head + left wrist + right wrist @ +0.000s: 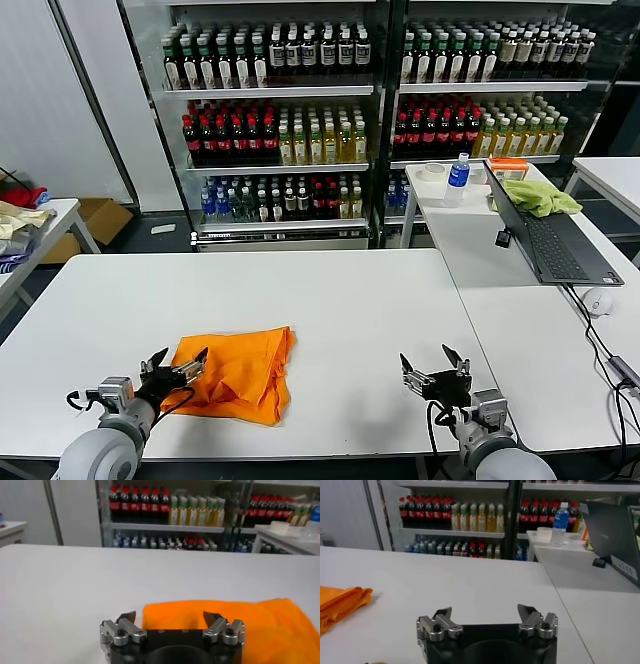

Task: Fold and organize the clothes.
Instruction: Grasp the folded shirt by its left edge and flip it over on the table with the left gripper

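The orange T-shirt (240,372) is lying folded into a compact, roughly rectangular bundle on the near left part of the white desk (340,300). Its soft cotton is showing shallow creases, and its stacked layers are forming rounded edges along the side facing the right arm, as the right wrist view (340,605) shows. No lettering is showing on the upper face.

The left end effector (175,362) is sitting at the shirt's near left corner, its two dark fingers spread wide and holding nothing. In the left wrist view (172,617) the fingertips are framing the orange cloth just beyond them; whether they are touching the fabric is not clear.

The right end effector (435,362) is hovering over bare desk near the front edge, well apart from the shirt, its fingers likewise spread wide and empty (485,614).

Farther right, an open laptop (545,240) is resting on the adjoining desk, with a yellow-green cloth (540,195) behind it.
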`<act>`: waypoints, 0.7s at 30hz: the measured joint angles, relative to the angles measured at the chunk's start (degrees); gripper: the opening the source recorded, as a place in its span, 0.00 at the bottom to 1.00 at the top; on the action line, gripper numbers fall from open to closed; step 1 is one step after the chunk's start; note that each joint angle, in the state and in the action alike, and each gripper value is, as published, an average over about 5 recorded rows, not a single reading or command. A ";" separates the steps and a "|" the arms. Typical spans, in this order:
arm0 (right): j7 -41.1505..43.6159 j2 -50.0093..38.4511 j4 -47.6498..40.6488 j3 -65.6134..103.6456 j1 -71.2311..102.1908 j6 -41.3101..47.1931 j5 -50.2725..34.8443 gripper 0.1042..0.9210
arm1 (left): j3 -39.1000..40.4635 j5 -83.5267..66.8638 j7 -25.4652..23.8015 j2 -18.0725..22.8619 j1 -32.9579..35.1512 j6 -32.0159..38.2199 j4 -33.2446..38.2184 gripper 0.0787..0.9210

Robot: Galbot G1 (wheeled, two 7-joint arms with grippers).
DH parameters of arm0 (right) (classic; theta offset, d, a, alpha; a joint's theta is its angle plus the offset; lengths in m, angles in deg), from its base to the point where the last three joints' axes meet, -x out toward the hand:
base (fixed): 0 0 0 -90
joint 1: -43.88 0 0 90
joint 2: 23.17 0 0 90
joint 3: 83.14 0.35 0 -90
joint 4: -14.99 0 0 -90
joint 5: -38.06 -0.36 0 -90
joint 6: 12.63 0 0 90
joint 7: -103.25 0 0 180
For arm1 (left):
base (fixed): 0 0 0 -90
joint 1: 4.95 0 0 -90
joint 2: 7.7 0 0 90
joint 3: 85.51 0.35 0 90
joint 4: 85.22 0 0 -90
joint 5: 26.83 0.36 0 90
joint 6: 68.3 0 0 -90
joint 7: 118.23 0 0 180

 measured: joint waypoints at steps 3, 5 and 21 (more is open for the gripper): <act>-0.09 0.12 0.32 -0.14 0.21 0.03 0.14 0.88 | -0.57 -0.31 -0.02 0.28 0.39 0.44 -0.94 0.88; -0.15 0.14 0.41 -0.11 0.28 0.06 0.20 0.88 | -0.84 -0.54 -0.07 0.40 0.53 0.71 -1.58 0.88; -0.18 -0.08 0.42 -0.18 0.29 0.17 0.58 0.88 | -0.76 -1.29 -1.05 0.72 1.19 1.13 -3.78 0.68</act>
